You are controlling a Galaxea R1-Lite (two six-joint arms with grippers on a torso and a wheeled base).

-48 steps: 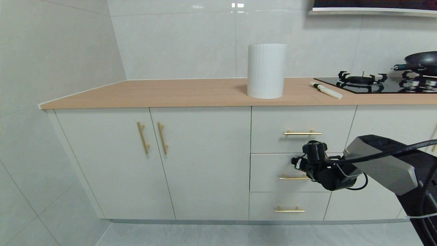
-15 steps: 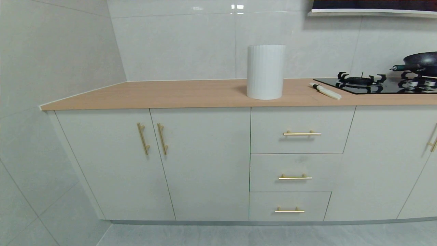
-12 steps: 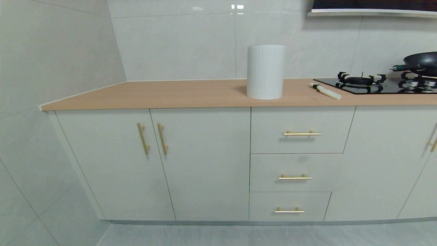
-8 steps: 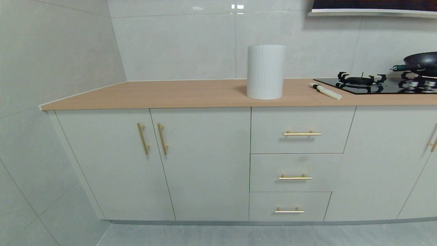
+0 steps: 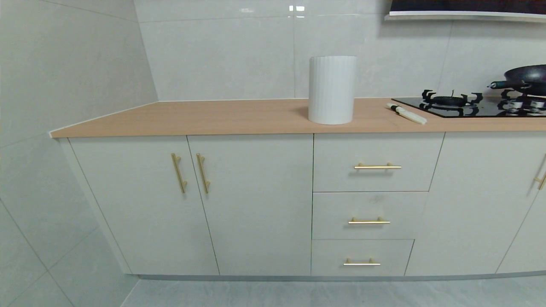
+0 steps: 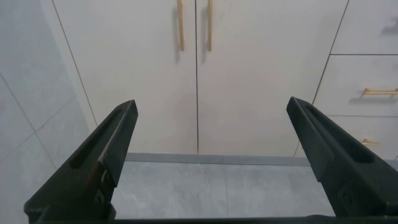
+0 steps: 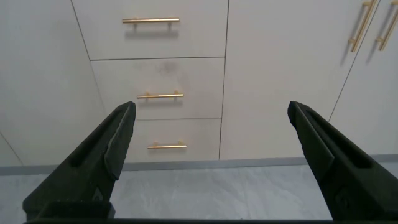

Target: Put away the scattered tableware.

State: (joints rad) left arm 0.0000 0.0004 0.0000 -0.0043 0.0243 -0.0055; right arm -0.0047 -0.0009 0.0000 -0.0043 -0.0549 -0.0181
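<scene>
A tall white ribbed holder [image 5: 332, 89] stands on the wooden countertop [image 5: 222, 116]. To its right a cream-handled utensil [image 5: 407, 113] lies on the counter beside the hob. My left gripper [image 6: 210, 118] is open and low, facing the double cabinet doors [image 6: 196, 68], with nothing between its fingers. My right gripper [image 7: 210, 118] is open too, low before the three drawers [image 7: 158, 87], and holds nothing.
A black gas hob [image 5: 473, 105] with a dark pan [image 5: 527, 77] sits at the counter's right end. Three shut drawers with gold handles [image 5: 377, 166] lie under the holder. Tiled wall closes the left side; grey floor [image 5: 298, 294] runs below.
The right arm, in front of the middle drawer 3.2 s ago, has dropped out of the head view. Nothing has shifted in the last second.
</scene>
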